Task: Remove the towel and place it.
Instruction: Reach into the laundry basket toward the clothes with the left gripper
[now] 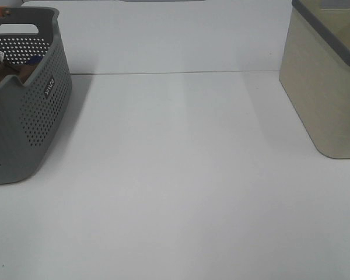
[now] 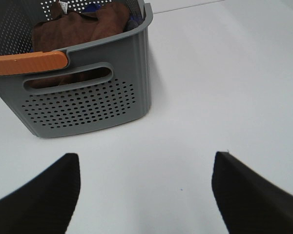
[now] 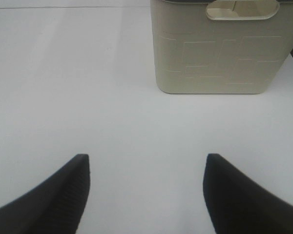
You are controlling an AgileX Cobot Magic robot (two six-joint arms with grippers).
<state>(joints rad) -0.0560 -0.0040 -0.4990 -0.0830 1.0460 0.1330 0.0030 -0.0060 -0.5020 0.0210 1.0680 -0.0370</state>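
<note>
Exterior high view: a grey perforated basket (image 1: 35, 111) stands on the white tabletop (image 1: 181, 186). The brown towel (image 2: 80, 29) lies bunched inside the basket, below its rim. A bit of blue cloth (image 2: 94, 7) shows next to the towel, at the basket's far wall as the left wrist view shows it. An orange handle (image 2: 29, 62) lies along the basket's rim, above the slot grip in its end wall. A beige bin (image 1: 326, 87) stands well apart from the basket.

Left hand (image 2: 145, 163): jaws spread wide, holding nothing, above the tabletop near the basket's slotted end, not touching it.

Right hand (image 3: 146, 161): jaws spread wide, holding nothing, well apart from the basket, facing the beige bin.
</note>
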